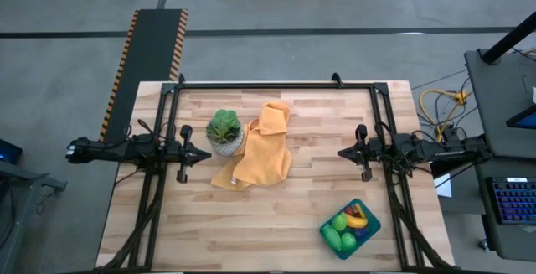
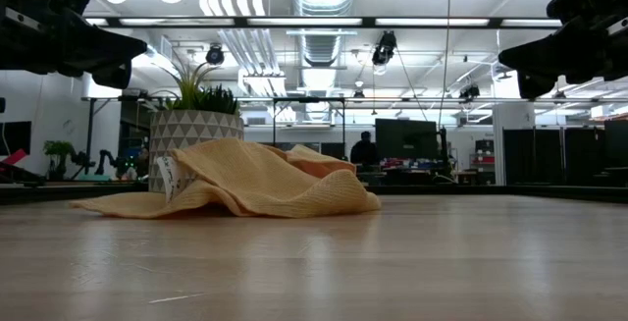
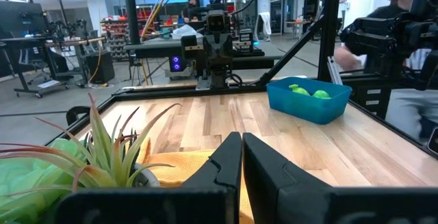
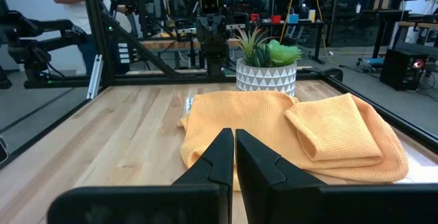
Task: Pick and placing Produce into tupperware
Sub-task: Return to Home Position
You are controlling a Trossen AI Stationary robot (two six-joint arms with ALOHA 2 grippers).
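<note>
Well apart from the right pincer [image 1: 340, 152], toward that arm's corner of the worktop [image 1: 276, 224], sits the tupperware [image 1: 375, 221]. It holds all the produce [image 1: 347, 241] seen: green pieces [image 1: 338, 223], a banana [image 1: 358, 220], a red bit [image 1: 351, 211], a purple piece [image 1: 362, 233]. Just ahead of the left pincer [image 1: 208, 153] a pot [image 1: 228, 147] holds a plant [image 1: 223, 126], with a cloth [image 1: 260, 152] just beside it, between both pincers. Each pincer hangs above the worktop, tips facing each other, closed tight, holding nothing.

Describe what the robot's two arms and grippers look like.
The left arm and right arm are slim, matte black, with dark cables looped along them. The left gripper and right gripper match: two black wedge-shaped fingers tapering to narrow tips.
</note>
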